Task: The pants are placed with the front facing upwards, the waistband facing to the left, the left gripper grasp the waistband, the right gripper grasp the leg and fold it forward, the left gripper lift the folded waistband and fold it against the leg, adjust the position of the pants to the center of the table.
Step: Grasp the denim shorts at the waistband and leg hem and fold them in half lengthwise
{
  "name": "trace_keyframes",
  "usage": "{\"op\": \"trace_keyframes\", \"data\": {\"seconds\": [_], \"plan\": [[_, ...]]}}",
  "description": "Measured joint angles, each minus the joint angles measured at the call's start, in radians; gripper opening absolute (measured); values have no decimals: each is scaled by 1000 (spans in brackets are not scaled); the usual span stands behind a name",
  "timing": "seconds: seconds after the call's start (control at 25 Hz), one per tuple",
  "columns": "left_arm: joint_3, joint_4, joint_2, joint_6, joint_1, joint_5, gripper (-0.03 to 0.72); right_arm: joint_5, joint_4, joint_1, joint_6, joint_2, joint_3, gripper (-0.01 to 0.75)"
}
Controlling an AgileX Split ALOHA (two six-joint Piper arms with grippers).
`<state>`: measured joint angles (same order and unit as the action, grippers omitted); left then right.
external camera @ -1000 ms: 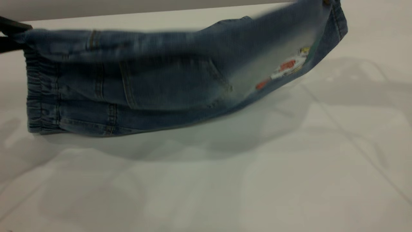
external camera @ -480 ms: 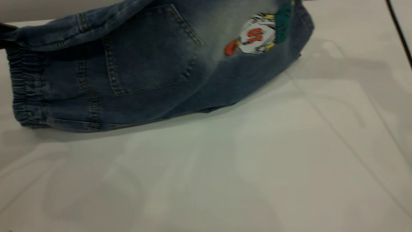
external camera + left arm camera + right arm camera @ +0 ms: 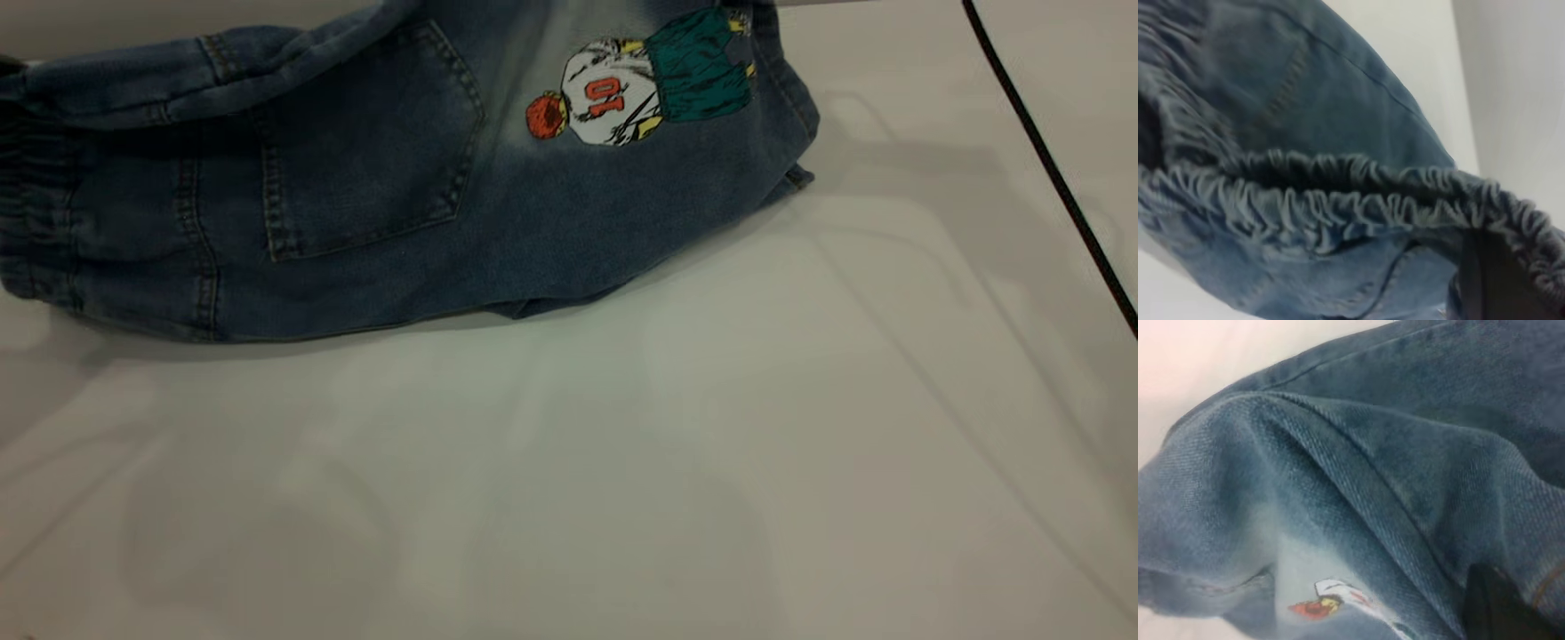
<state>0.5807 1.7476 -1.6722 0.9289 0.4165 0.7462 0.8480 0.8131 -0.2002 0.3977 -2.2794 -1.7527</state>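
The pants (image 3: pixel 373 178) have swung lower onto the table (image 3: pixel 622 462), near a black cable (image 3: pixel 1049 169); grips hidden.

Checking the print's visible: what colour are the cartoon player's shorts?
Teal green shorts, clearest in the exterior view.

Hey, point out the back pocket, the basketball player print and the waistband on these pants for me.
back pocket (image 3: pixel 364 147), exterior view, middle of the patch pocket.
basketball player print (image 3: pixel 613 98), exterior view, on the white numbered jersey.
waistband (image 3: pixel 1338 207), left wrist view, on the gathered ruffled edge.
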Motion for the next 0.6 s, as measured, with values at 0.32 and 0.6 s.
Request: {"op": "trace_keyframes", "data": {"seconds": [0.32, 0.6], "plan": [[0, 0, 0, 5, 0, -127, 117, -35, 0, -1, -17, -7, 0, 25], [0, -1, 0, 8, 0, -147, 117, -49, 1, -1, -23, -7, 0, 25]]}}
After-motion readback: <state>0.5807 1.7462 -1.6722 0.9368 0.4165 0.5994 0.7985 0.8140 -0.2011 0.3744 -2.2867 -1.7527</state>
